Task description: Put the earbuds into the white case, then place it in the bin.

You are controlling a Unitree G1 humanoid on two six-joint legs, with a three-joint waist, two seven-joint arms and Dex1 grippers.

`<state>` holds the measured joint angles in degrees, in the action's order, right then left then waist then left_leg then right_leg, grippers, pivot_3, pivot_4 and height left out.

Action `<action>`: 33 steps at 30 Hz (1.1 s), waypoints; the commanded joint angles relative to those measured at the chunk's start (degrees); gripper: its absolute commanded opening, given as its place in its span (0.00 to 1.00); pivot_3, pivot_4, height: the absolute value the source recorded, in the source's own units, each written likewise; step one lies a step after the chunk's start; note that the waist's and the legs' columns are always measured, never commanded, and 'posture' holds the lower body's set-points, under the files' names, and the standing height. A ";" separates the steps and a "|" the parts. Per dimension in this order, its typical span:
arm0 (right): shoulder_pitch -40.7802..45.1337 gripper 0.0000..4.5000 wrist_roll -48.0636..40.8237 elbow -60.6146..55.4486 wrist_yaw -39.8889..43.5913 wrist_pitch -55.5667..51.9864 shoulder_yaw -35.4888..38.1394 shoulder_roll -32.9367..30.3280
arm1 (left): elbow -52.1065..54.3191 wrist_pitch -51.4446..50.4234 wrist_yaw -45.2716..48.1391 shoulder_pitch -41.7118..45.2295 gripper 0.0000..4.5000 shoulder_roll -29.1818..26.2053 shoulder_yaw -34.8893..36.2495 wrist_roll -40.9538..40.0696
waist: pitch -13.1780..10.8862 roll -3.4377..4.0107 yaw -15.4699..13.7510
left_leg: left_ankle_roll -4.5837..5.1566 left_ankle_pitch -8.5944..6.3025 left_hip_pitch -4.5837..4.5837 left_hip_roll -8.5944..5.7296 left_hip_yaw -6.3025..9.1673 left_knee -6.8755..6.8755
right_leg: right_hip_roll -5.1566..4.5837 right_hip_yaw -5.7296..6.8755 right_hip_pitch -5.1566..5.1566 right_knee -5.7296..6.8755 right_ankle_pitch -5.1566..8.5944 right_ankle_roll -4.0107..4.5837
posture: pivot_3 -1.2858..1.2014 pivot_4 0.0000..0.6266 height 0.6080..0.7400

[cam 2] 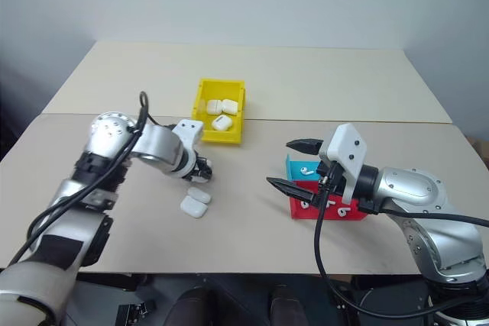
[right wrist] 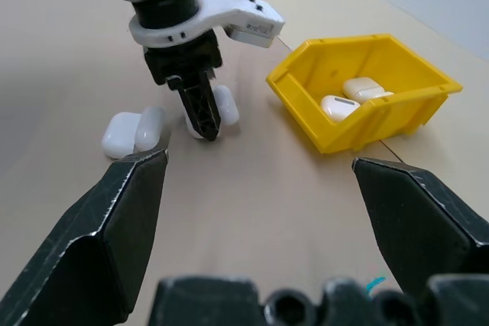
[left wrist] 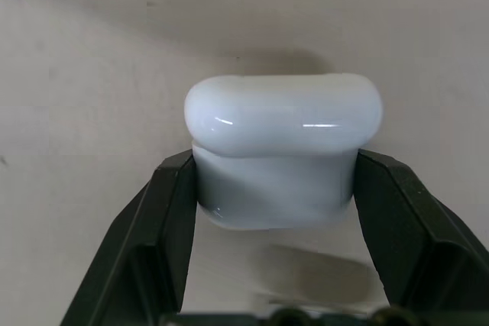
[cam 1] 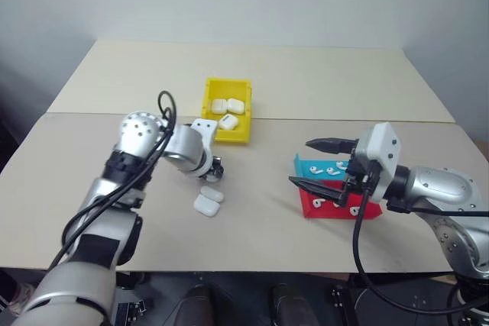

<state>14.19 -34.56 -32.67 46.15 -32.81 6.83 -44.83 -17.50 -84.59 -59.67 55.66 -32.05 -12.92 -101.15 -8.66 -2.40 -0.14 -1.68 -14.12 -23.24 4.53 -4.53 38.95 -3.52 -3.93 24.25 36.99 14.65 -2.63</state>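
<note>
Left wrist view shows you your left gripper (left wrist: 275, 188) clamped on a white case (left wrist: 283, 146) above the table (left wrist: 76, 112). Your right gripper (cam 1: 317, 163) hangs wide and empty over the tray (cam 1: 309, 166) of earbuds (cam 1: 333, 169); the yellow bin (cam 1: 226, 108) sits just beyond your left gripper.
</note>
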 commanded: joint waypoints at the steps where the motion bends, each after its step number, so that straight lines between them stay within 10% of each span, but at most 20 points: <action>1: 0.57 1.00 -0.65 -0.02 0.69 1.35 1.97 -0.22 | 16.50 2.89 13.01 -3.70 0.62 -5.29 5.45 8.54 | 0.00 0.00 0.04 | 0.00 0.00 0.00 0.00 0.00 0.00 | 0.00 0.00 -0.01 0.00 0.00 0.00 | 0.52 0.24 1.00; 7: 4.18 1.00 0.19 4.09 2.14 2.26 1.17 0.07 | 38.79 33.01 50.31 -19.25 0.62 -14.47 7.54 40.54 | 0.04 0.07 -0.50 | -0.07 0.04 0.08 0.00 -0.11 -0.04 | -0.01 -0.01 -0.07 -0.04 0.00 0.01 | 0.52 0.24 1.00; 19: 5.02 1.00 1.36 5.39 11.03 -1.77 1.66 -13.28 | 27.97 69.20 108.12 -27.29 0.62 -9.52 10.53 59.31 | 0.04 0.07 -1.03 | 0.53 -0.30 0.01 0.03 -0.11 0.01 | 0.01 0.04 -0.09 -0.13 -0.02 0.01 | 0.52 0.24 1.00; 26: 6.67 1.00 10.16 5.23 20.67 -1.25 -9.28 -26.89 | 24.39 73.82 120.90 -25.54 0.62 -4.57 10.87 61.38 | 0.04 0.06 -0.56 | 0.66 -0.37 0.00 0.11 -0.10 0.12 | 0.04 0.03 -0.10 -0.09 -0.01 0.00 | 0.52 0.24 1.00; 33: 11.19 0.89 17.62 7.51 25.99 2.01 -18.00 -26.31 | 26.82 73.17 121.75 -27.03 0.62 -1.55 11.17 63.06 | 0.04 0.07 -0.09 | 0.74 -0.41 -0.02 0.12 -0.12 0.19 | 0.04 -0.01 -0.06 -0.02 -0.02 -0.01 | 0.52 0.24 1.00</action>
<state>23.61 -19.07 -25.49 70.97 -32.40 -9.87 -71.71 7.05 -12.49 61.38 28.60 -33.79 -2.68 -38.41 -8.62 -2.33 -0.23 -0.94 -14.53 -23.23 4.67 -4.65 39.15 -3.46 -3.94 24.17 36.98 14.64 -2.65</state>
